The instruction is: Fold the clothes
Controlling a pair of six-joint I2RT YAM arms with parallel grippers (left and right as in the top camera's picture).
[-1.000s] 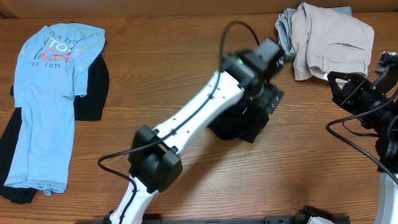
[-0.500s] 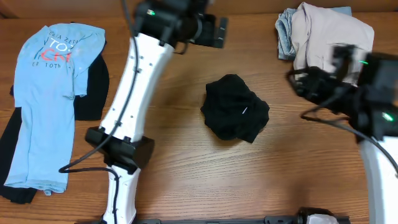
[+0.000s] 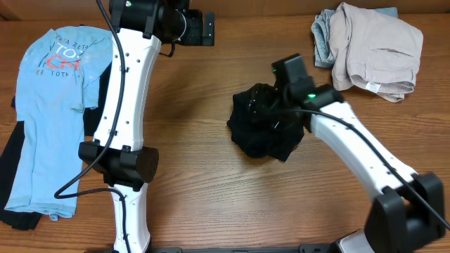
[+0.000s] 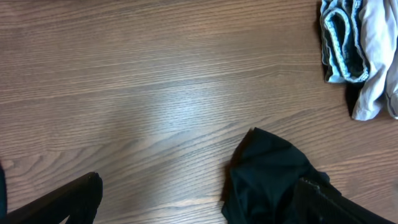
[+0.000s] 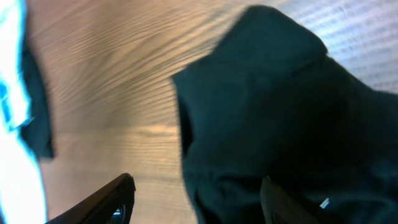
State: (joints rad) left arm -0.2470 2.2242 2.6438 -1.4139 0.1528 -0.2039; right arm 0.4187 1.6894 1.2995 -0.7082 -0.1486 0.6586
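Right gripper (image 5: 196, 183), jaws apart, has swung in over the crumpled black T-shirt (image 3: 266, 133); my left gripper (image 3: 206, 20), wide open, has pulled away.

Three views, one table (image 3: 211, 176)
Overhead looks straight down; the right wrist camera sits close above, the left one higher, all sharing the black shirt (image 3: 260, 140).

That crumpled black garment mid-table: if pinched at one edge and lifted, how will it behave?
The black garment lies bunched in soft folds, so it will probably droop and unfurl rather than hold shape. It looks thin, so likely light. Pushed, it would probably bunch further, not slide whole.
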